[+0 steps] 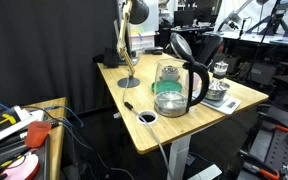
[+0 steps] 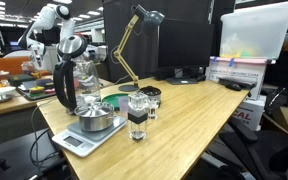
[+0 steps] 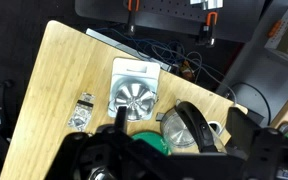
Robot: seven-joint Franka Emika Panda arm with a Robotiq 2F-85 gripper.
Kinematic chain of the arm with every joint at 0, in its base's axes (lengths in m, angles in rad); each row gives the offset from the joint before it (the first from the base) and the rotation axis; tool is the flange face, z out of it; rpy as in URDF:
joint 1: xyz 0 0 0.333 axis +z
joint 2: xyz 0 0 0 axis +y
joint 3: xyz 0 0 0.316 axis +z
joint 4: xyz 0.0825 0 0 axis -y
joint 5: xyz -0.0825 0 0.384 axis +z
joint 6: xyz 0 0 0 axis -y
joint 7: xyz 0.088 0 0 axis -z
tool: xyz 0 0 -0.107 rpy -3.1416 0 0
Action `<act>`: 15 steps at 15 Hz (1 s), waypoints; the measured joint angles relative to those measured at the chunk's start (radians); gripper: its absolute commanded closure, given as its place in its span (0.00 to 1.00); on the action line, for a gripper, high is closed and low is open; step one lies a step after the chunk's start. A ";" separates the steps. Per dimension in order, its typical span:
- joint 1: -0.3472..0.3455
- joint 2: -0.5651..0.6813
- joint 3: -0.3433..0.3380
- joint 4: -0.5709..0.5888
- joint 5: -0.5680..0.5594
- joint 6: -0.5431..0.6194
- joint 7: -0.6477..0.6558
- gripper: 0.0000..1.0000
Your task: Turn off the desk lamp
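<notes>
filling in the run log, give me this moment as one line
pincer: open | position: over kettle, apart from desk lamp | lamp: untouched | light: cannot tell

I read this as robotics lab with office desks. Bamboo desk (image 2: 199,110) carries dark monitor (image 2: 179,40). White robot arm (image 2: 52,20) upper left of frame. Clear storage bin (image 2: 254,30) upper right. Cable tangle (image 3: 174,55) on floor, top centre of wrist view.

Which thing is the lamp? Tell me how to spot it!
Find the big wooden desk. Near one corner, apart from the glass kettle, stands the desk lamp. It is the only skinny gold thing, with a bent stem and small round head, taller than the kettle.
</notes>
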 measured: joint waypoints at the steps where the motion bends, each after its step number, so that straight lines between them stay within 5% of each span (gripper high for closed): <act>1: 0.000 0.000 0.000 0.000 0.000 0.000 0.000 0.00; 11: 0.158 0.045 0.098 -0.039 0.044 0.012 -0.006 0.00; 15: 0.158 0.047 0.096 -0.039 0.044 0.013 -0.019 0.00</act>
